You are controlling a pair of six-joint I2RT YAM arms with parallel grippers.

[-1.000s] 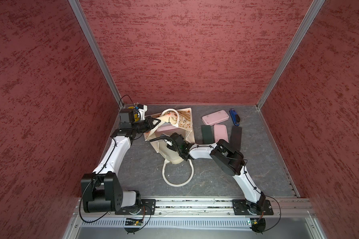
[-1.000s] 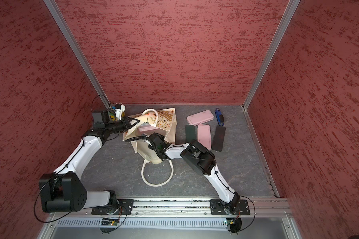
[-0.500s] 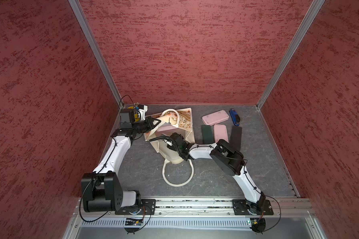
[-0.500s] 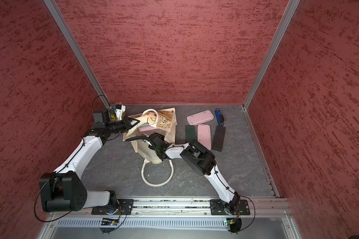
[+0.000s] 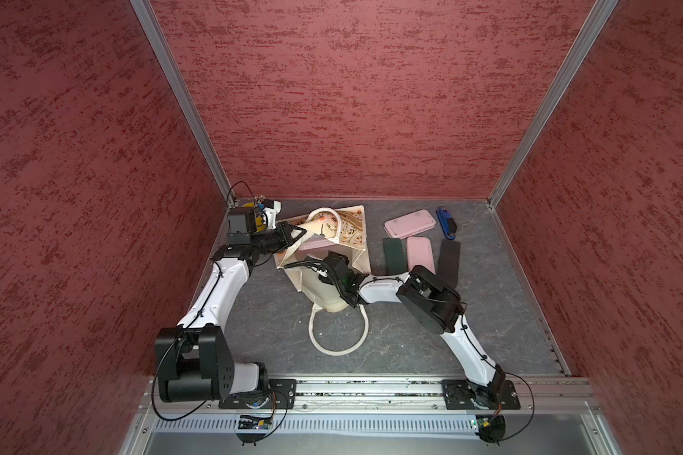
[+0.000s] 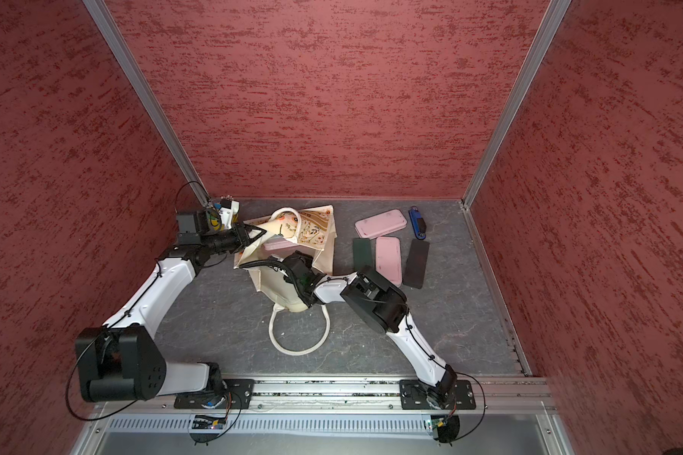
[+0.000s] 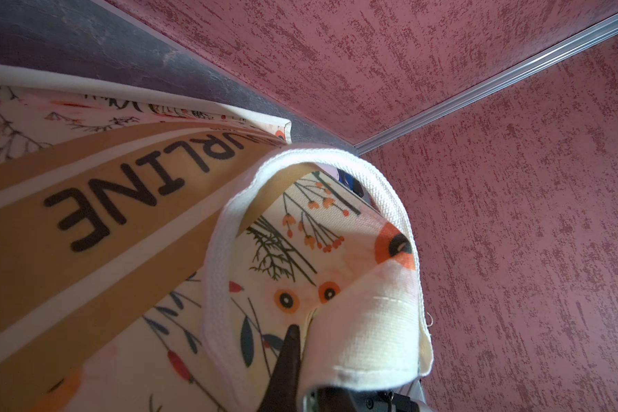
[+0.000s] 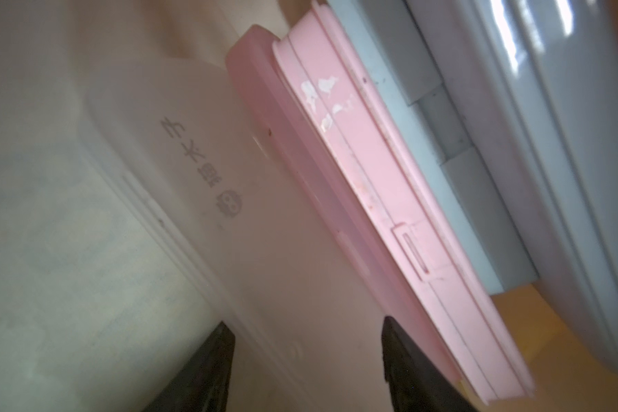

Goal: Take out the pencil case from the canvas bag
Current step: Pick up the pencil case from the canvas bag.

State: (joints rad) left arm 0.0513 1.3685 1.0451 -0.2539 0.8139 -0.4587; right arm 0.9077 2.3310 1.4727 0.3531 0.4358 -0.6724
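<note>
Inside, the bag (image 5: 312,291) held a smooth pink pencil case (image 8: 371,214), hard-shelled and round-cornered, lying between a frosted flat box (image 8: 193,178) and a grey one (image 8: 514,142). My left claw (image 5: 299,232) pinched the woven cream rim at the bag's 10 o'clock. My right claw (image 8: 304,331) sat in the mouth, jaws apart, gripping nothing.

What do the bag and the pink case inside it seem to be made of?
The bag looks like matte woven canvas: the weave shows and it folds softly. The pink case is probably hard plastic, smooth with a slight sheen: moulded ridges, a latch slot, white scuffs.
</note>
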